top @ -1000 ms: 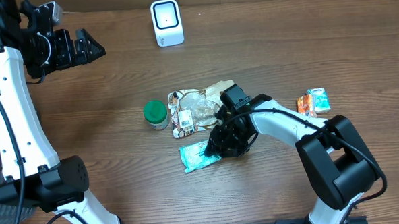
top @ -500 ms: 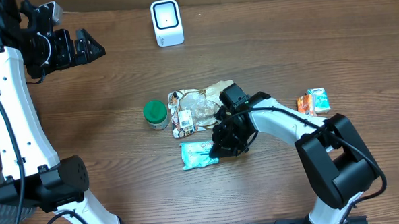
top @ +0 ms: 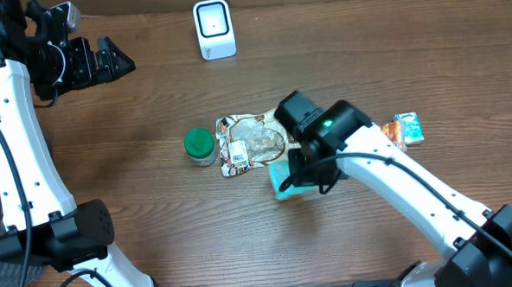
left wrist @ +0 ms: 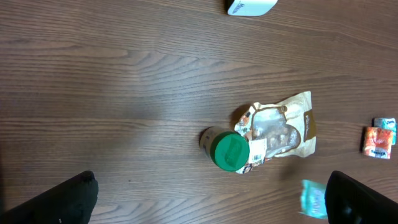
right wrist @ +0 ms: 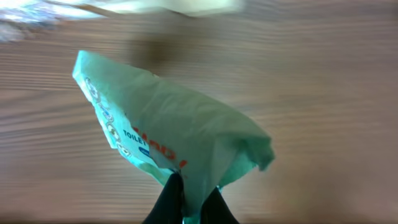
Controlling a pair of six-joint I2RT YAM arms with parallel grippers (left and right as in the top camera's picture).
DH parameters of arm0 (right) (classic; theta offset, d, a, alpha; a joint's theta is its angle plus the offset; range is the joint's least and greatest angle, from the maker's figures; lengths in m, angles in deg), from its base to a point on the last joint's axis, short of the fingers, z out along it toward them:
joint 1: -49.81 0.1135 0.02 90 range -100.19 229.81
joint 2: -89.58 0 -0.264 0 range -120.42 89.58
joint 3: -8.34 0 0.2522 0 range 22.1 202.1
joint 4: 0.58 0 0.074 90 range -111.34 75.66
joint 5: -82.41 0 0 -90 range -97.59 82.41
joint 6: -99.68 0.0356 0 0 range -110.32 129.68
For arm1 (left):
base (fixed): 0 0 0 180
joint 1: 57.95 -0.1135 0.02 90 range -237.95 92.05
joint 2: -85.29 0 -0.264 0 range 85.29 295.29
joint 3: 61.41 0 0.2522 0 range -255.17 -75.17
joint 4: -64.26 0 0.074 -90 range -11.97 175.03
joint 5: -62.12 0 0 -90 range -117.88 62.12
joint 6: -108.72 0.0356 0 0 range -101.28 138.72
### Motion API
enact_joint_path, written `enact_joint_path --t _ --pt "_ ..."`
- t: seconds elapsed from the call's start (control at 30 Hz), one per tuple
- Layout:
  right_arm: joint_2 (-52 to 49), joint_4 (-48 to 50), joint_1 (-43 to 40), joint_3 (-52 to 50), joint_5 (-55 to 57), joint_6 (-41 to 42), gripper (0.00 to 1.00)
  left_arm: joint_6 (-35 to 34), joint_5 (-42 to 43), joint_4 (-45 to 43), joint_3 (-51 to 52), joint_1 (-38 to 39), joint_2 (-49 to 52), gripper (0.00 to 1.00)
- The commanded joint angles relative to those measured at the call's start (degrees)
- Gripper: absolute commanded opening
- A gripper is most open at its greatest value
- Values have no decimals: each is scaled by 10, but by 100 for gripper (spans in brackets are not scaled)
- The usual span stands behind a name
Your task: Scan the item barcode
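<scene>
While the right gripper [right wrist: 191,202] has its dark fingers [right wrist: 168,198] pressed together on a corner of the teal packet [right wrist: 168,134], the thin plastic bunches at the pinch and fans out toward 11 o'clock in the wrist view, where dark letters reading "TOILE" run under a fold, beside a strip of small round marks along one edge; the rest of the print is too blurred to read. Seen from overhead, the packet [top: 279,175] shows only as a teal sliver under the right arm, at 5 o'clock of the snack pouch [top: 251,139] near the middle of the wooden bench [top: 365,61]. That pouch has a clear window and a white label [top: 237,153] at its 7 o'clock corner, its print too small to make out. Just beside the pouch at 9 o'clock stands a green-lidded jar [top: 199,147]. At 3 o'clock, well apart, lie the orange and teal packets [top: 402,130]. At 12 o'clock, by the far edge, stands the white scanner [top: 214,28], its dark window facing up. Far off at 10 o'clock hangs the left gripper [top: 123,63], fingers spread wide apart and holding nothing.
</scene>
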Motion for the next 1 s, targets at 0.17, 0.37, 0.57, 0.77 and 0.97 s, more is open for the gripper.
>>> enact_joint_path --t 0.17,0.37,0.57,0.77,0.97 --pt "-89 -160 22 12 281 185 4 11 -3 1 -5 4 -5 100" --pt "-181 -129 24 12 280 185 4 11 -3 1 -5 4 -5 99" --pt "-247 -144 35 12 279 201 4 11 -3 1 -5 4 -5 100" --pt "-248 -146 75 29 269 197 4 11 -3 1 -5 4 -5 100" --pt "-248 -97 142 53 191 124 21 11 -3 1 -5 3 -5 100"
